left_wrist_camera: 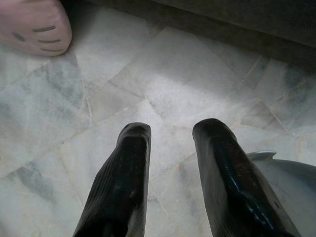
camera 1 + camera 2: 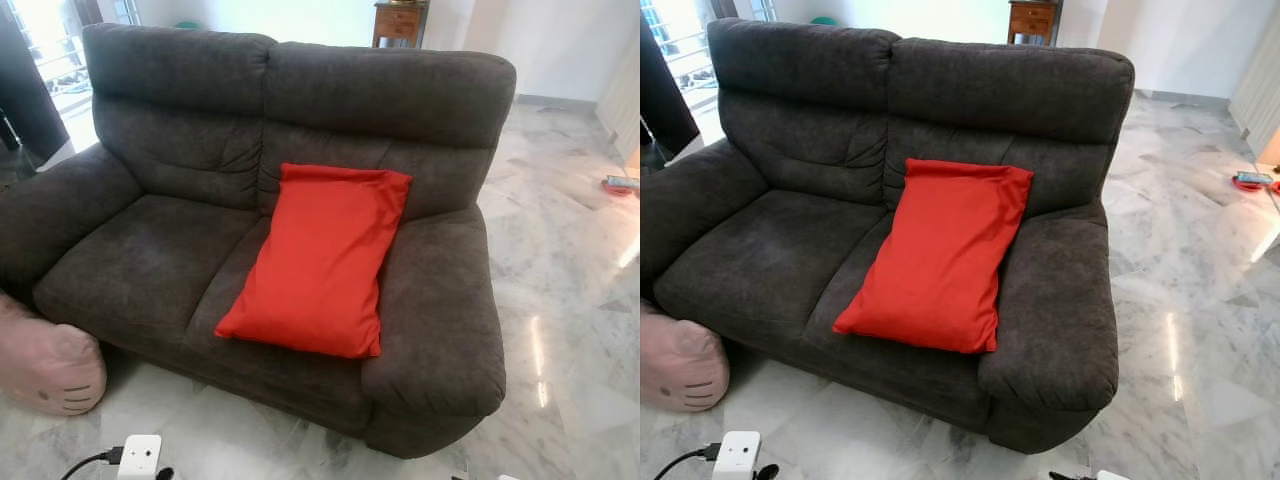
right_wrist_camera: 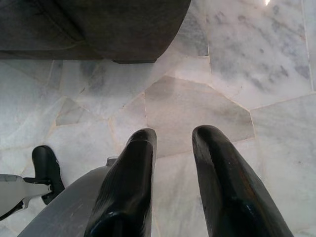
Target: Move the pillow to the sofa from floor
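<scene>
A red pillow lies on the right seat of the dark grey two-seat sofa, leaning back against the backrest and touching the right armrest. My left gripper hangs open over the marble floor, with nothing between its fingers. My right gripper is also open and empty, pointing down at the floor near the sofa's front right corner.
A pink plush cushion with a cat face sits on the floor by the sofa's left front. A white box with a black cable is part of my left gripper. Marble floor stretches to the right. A wooden cabinet stands behind the sofa.
</scene>
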Motion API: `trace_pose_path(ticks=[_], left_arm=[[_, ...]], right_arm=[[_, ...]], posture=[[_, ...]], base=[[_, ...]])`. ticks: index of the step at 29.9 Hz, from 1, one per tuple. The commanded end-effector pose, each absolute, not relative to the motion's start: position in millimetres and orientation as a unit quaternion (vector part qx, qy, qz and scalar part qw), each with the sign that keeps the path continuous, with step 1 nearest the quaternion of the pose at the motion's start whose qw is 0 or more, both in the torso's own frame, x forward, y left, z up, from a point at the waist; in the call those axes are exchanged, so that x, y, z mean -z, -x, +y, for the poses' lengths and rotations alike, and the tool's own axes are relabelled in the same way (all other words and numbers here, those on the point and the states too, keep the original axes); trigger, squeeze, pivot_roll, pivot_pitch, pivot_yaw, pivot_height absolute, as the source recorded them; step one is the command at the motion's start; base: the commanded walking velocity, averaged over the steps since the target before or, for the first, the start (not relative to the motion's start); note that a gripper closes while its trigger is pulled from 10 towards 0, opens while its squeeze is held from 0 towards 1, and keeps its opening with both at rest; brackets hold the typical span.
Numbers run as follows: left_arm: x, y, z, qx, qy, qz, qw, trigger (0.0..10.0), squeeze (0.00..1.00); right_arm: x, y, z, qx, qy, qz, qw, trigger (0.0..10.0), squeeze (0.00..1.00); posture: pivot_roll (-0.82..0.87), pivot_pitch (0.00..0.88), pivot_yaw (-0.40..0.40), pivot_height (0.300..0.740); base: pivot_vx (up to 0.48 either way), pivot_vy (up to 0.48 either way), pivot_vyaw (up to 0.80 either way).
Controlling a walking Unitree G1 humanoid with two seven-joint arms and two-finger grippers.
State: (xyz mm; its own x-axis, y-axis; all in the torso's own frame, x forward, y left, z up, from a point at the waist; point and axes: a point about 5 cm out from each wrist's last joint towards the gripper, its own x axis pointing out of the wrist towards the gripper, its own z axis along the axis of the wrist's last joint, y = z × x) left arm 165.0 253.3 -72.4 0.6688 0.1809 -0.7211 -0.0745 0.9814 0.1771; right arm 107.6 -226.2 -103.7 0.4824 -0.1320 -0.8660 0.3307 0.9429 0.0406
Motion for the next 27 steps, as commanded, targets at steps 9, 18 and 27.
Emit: trace_pose_path(ticks=[9,18,27], left_arm=[[78.1,-155.6,254.4,-0.073,-0.062,0.432,0.897,10.0,0.00],[79.0,-155.2,252.9,-0.073,-0.057,0.435,0.896,10.0,0.00],[79.2,-154.8,252.3,-0.074,-0.054,0.434,0.896,10.0,0.00]], right_arm=[[103.3,-108.4,-225.6,0.137,-0.112,0.483,0.858,10.0,0.00],[102.4,-110.3,-226.8,0.133,-0.108,0.481,0.860,10.0,0.00],[101.8,-111.9,-226.8,0.124,-0.102,0.479,0.863,10.0,0.00]], posture=[[0.03,0.000,-0.016,0.740],[0.03,0.011,-0.024,0.740],[0.03,0.016,-0.030,0.740]], base=[[0.000,0.244,0.00],[0.000,0.245,0.00],[0.000,0.265,0.00]])
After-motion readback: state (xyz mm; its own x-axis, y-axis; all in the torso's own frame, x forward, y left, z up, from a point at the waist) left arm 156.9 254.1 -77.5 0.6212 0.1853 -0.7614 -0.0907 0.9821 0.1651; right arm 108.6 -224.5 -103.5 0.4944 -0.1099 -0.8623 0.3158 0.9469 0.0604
